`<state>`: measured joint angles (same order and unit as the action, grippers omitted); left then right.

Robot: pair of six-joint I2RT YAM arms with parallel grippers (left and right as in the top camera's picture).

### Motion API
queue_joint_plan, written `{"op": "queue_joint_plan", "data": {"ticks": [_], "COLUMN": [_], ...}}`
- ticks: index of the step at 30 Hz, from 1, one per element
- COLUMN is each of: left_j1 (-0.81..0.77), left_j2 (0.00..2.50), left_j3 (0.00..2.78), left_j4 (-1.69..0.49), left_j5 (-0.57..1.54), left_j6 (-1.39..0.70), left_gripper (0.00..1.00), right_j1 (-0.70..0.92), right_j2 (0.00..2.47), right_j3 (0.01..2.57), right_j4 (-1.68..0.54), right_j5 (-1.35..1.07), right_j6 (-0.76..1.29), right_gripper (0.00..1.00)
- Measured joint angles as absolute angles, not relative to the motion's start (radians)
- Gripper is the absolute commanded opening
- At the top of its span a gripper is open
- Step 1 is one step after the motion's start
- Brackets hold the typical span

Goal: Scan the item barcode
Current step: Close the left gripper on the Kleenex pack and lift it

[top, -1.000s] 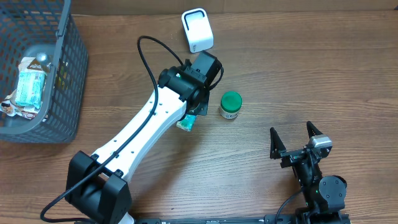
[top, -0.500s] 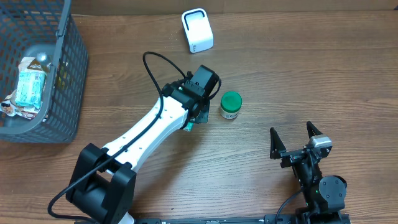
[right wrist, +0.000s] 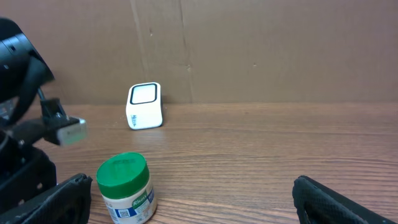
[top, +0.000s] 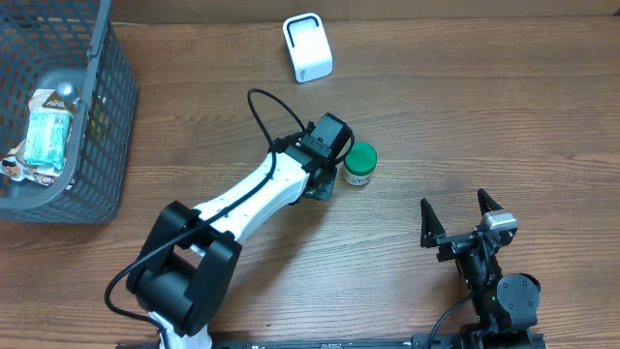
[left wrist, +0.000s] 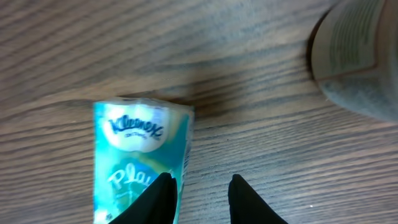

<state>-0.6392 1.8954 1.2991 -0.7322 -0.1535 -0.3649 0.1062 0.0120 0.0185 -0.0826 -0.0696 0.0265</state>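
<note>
Careful — left gripper, narrow and empty, sits at the edge of the tissue pack, so closing could miss or bump the jar; right gripper wide.

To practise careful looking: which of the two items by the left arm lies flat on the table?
The teal Kleenex pack; the green-lidded jar beside it stands upright instead.

The left arm was white with black joints and a looping black cable; the right gripper was black.
</note>
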Motion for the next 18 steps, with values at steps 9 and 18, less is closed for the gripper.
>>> {"op": "queue_joint_plan", "data": {"ticks": [9, 18], "left_j1": [-0.642, -0.642], "left_j2": [1.945, 1.946], "left_j3": [1.296, 1.301], "left_j4": [-0.730, -0.765], "left_j5": [-0.207, -0.221], "left_j6": [-0.332, -0.329], "left_gripper": [0.27, 0.24], "right_j1": [0.106, 0.107], "right_j2": [0.012, 0.012], "right_j3": [0.019, 0.019], "right_j4": [-0.083, -0.084], "right_j5": [-0.070, -0.070], "right_j6": [0.026, 0.026], "right_gripper": [1.00, 1.00]}}
